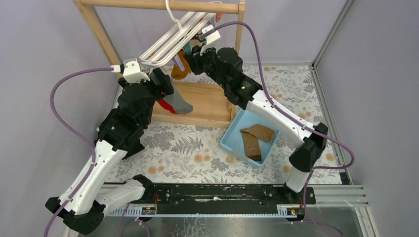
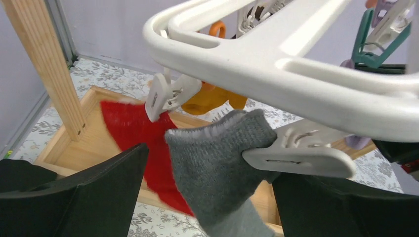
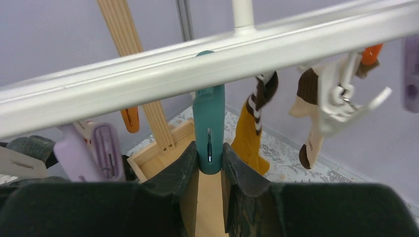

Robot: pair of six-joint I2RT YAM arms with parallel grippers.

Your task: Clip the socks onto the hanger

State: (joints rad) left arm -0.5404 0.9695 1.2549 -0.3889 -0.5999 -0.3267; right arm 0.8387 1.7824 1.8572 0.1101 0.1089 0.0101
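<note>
The right gripper (image 3: 210, 159) pinches a teal clip (image 3: 208, 118) on the hanger (image 3: 148, 74), the left gripper (image 2: 210, 170) gapes around a hung grey sock (image 2: 217, 158), and both brown socks (image 1: 258, 133) lie unclipped in the blue bin (image 1: 230, 127) toward the right edge of the table (image 1: 188, 148), but most work seems done.

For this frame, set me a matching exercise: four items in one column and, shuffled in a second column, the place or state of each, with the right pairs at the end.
Column one
1. brown socks
2. grey sock
3. teal clip
4. left gripper

Column two
A. pinched by the right gripper
B. lying in the blue bin
C. open wide, a finger on either side of a hanging sock
D. held by a white clip on the hanger

Pairs: 1-B, 2-D, 3-A, 4-C
</note>
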